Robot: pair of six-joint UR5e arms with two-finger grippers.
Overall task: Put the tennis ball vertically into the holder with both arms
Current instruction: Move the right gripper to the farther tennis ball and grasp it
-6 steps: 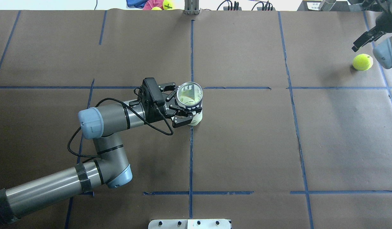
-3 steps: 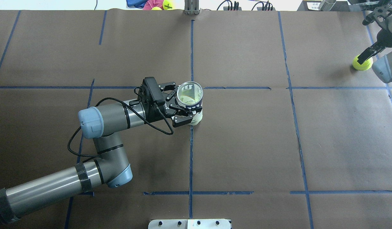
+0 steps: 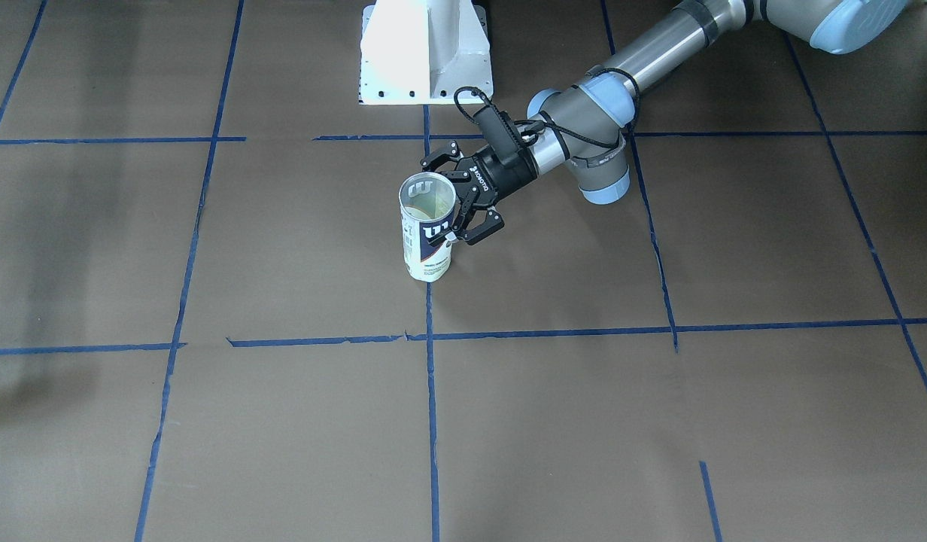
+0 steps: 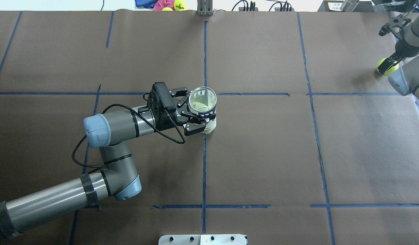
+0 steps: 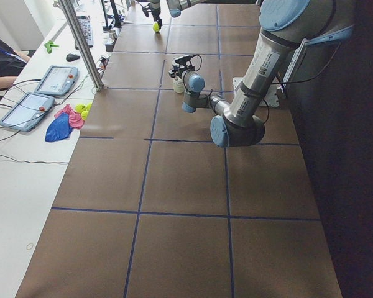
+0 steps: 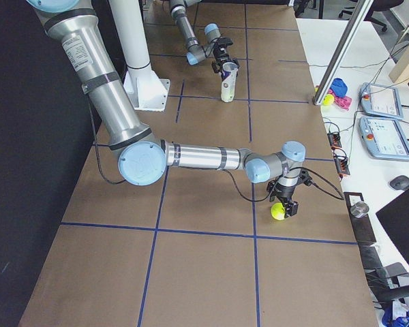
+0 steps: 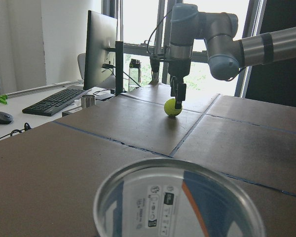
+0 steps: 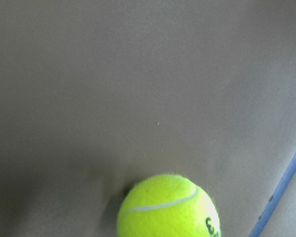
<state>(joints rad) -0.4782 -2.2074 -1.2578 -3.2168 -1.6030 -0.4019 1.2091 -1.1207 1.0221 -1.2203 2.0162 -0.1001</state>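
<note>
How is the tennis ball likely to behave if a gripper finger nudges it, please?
The tennis ball is round and lies free on the flat table, so a glancing touch would probably roll it. Its fuzzy felt should grip well, not slip.

**Grey tubes, pale-blue caps, black fingers**

Built of round grey metal tubes in the left arm (image 4: 53, 200) and the right arm (image 6: 198, 157) alike, with light-blue caps (image 4: 94, 131) closing the joints. Wrapped here and there with black bands (image 4: 88, 190). Trailed by a looping black cable (image 4: 73, 156) running up to a black box (image 4: 161, 95) at the left wrist. Tipped by the left gripper (image 4: 194, 110), black, with jointed linkage fingers and white lettering on its body. Mounted on a white pedestal (image 3: 426, 53) with dark screws (image 3: 411, 94) along its foot.
</note>
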